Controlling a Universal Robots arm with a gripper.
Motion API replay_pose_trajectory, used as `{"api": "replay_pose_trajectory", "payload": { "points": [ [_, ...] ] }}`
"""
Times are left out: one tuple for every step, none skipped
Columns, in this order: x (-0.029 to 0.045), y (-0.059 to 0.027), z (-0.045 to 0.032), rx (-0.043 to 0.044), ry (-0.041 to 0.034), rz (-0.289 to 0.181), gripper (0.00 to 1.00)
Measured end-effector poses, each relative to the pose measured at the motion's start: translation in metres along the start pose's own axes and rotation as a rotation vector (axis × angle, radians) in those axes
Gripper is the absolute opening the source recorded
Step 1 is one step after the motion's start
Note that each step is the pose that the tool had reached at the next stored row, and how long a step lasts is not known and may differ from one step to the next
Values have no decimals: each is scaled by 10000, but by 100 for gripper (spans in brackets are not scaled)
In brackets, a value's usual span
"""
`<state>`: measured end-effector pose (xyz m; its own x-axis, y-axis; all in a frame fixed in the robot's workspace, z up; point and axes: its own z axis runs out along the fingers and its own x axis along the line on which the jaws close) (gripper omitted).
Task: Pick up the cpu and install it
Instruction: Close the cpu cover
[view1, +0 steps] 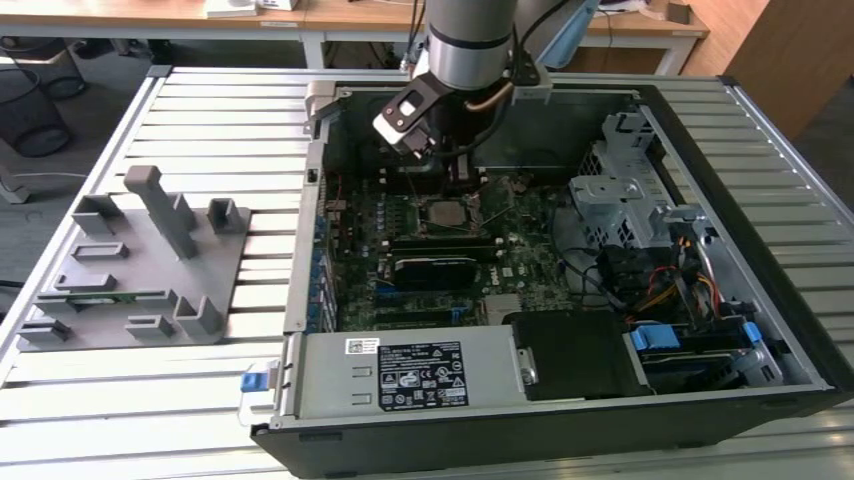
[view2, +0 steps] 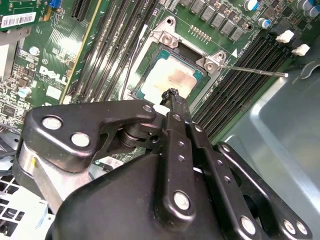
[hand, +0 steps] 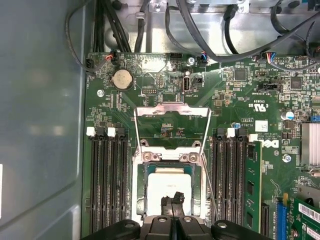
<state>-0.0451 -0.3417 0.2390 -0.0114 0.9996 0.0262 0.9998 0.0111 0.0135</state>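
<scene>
Silver metal marks the spot for you: the cpu (hand: 167, 180) lies flat in its socket (hand: 142, 190) on the green motherboard (hand: 240, 100), inside the open computer case (view1: 534, 445). Your gripper (hand: 172, 199) hangs directly over it, its two black fingers drawn narrow, tip against tip, with nothing pinched between them. You cannot tell whether the tips touch the chip's top. The socket's hinged metal frame (hand: 172, 112) stands flipped open beside the chip, and the thin wire lever (view2: 255, 72) sticks out to one side. Black memory slots (hand: 107, 180) flank the socket on both sides. On the exterior view's left, a grey holder tray (view1: 134, 270) rests on the slatted table (view1: 200, 400), beside the case.
</scene>
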Motion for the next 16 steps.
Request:
{"api": "replay_pose_trajectory", "payload": {
  "points": [
    [0,0,-4,0,0,1,11],
    [0,0,-7,0,1,0,11],
    [0,0,-11,-1,1,0,11],
    [1,0,-14,0,1,0,11],
    [0,0,-19,0,0,0,11],
    [1,0,-23,0,0,1,11],
    [1,0,-27,0,1,0,11],
    [1,0,-33,0,0,1,11],
    [1,1,-37,0,1,0,11],
    [1,1,-41,0,1,0,11],
    [1,1,-46,0,1,0,11],
    [1,1,-51,0,0,0,11],
    [2,1,-51,-2,3,0,11],
    [2,1,-51,-2,3,0,11],
    [2,2,-51,-2,3,-1,11],
    [2,5,-52,-1,2,-2,11]
  ]
}}
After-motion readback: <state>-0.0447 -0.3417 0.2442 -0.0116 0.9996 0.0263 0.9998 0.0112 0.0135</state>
